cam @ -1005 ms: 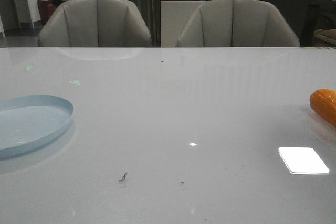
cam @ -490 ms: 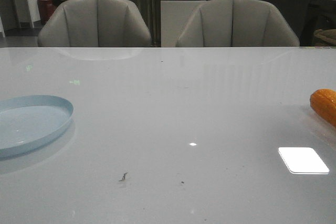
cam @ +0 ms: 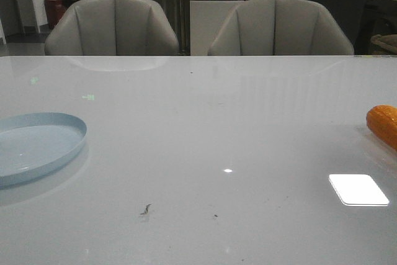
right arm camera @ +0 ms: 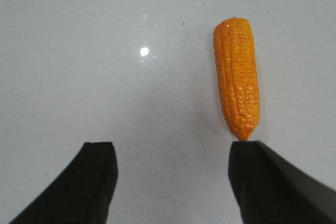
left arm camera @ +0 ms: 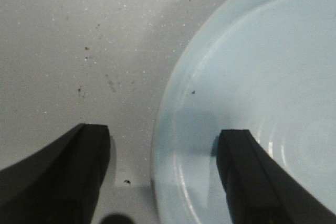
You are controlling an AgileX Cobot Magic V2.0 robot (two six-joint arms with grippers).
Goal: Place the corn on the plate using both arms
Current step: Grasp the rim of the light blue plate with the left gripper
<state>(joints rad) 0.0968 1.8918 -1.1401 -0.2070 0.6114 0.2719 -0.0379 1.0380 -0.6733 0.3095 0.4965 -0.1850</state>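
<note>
— Where is the corn (right arm camera: 237, 86) found?

— It is seen lying flat on the desk (cam: 205, 128) at its far right, well apart from the plate (cam: 59, 147) at the left. Nothing has been gripped yet; the approach is judged to be in hand.

— And the hands?

— The right hand (right arm camera: 173, 174) is held apart above the desk, the cob's tapered tip just beside one finger. The left hand (left arm camera: 163, 174) is also spread, straddling the plate's rim. Closing the left hand on the rim is called for next.

— What is hidden?

— The cob is cut off by the front view's edge; neither arm is shown there.
</note>
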